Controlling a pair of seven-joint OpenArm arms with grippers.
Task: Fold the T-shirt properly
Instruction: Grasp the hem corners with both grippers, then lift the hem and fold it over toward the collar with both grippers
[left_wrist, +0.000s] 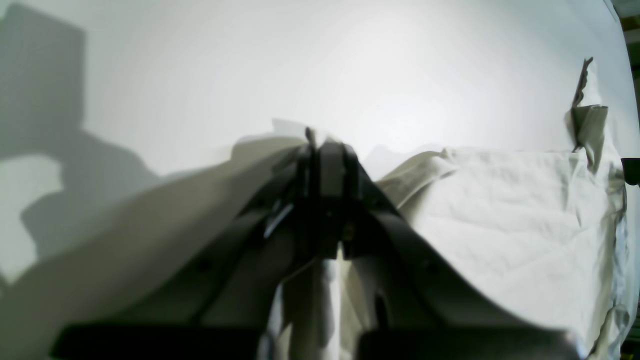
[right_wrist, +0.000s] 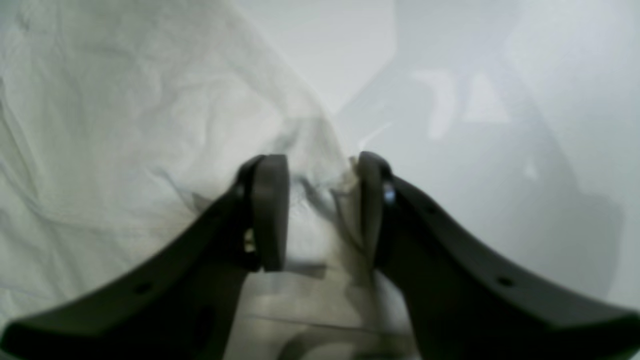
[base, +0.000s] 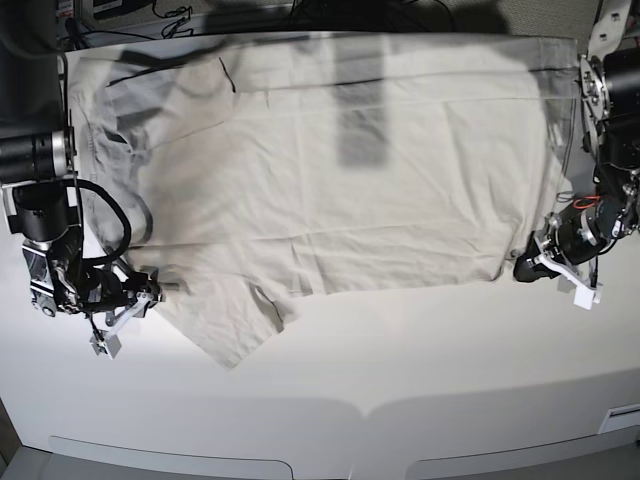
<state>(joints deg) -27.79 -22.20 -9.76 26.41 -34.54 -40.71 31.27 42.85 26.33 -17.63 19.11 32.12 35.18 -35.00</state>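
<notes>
The off-white T-shirt (base: 340, 180) lies spread flat across the white table (base: 400, 370), one sleeve pointing toward the front left. At the shirt's right front corner my left gripper (base: 522, 268) pinches the cloth. The left wrist view shows that gripper (left_wrist: 312, 140) shut, with T-shirt (left_wrist: 500, 210) fabric clamped between its pads and draping to both sides. My right gripper (base: 165, 287) is at the sleeve's edge on the left. In the right wrist view it (right_wrist: 320, 175) stands open, a crumpled edge of the T-shirt (right_wrist: 125, 125) lying between the fingers and touching the right pad (right_wrist: 367, 200).
Bare white table (left_wrist: 300, 60) stretches beyond the shirt in front. Cables and dark clutter (base: 150, 15) line the back edge. The arms' bodies rise at the far left (base: 35, 155) and far right (base: 610, 90).
</notes>
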